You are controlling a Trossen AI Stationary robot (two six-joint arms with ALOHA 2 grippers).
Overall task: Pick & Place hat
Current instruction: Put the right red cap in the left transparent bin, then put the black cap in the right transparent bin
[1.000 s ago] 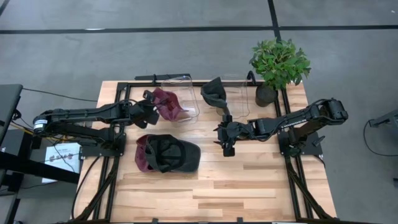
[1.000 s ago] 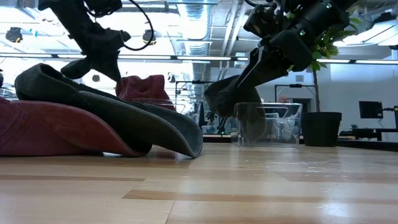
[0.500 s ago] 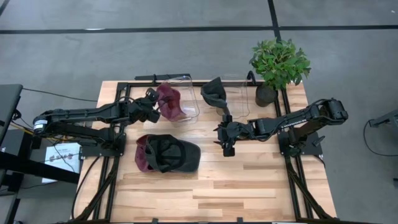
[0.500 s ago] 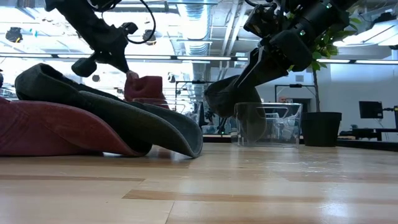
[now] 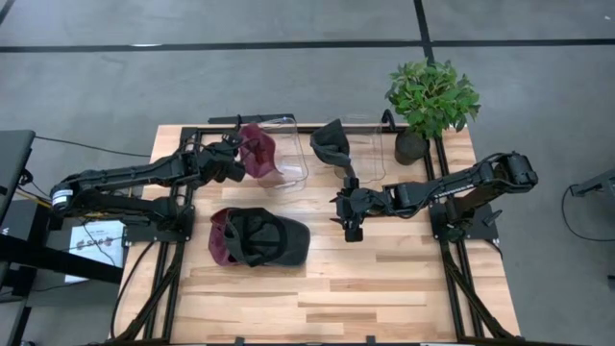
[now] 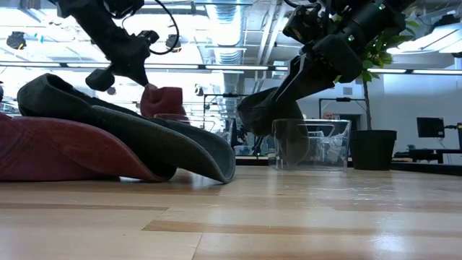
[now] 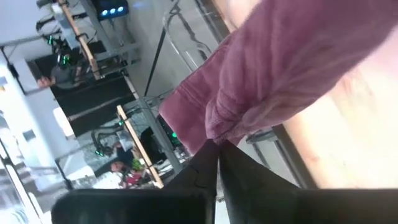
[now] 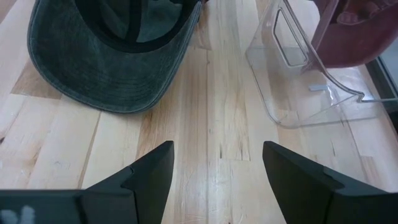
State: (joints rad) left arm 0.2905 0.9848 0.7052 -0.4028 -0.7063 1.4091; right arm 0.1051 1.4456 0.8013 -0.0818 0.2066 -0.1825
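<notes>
we hold a maroon fabric cap (image 5: pixel 258 154) over the far-left clear plastic bin (image 5: pixel 288 154)
left gripper (image 5: pixel 233 160) pinched tight on it; right gripper (image 5: pixel 350 229) spread wide, empty, mid-table

Grey floor (image 5: pixel 288 77), black seams; bright ceiling lights (image 6: pixel 216 43).

Both arms, left arm (image 5: pixel 135 176) and right arm (image 5: pixel 461 183), are matte black, slim and jointed, with looping black cables and flat angular fingers (image 8: pixel 146 177).

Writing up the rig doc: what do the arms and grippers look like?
Both arms are black, slim and multi-jointed, with black cables looped along them. The left gripper and right gripper each have two flat, dark, angular fingers. A pale band is visible near the left arm's base.
</notes>
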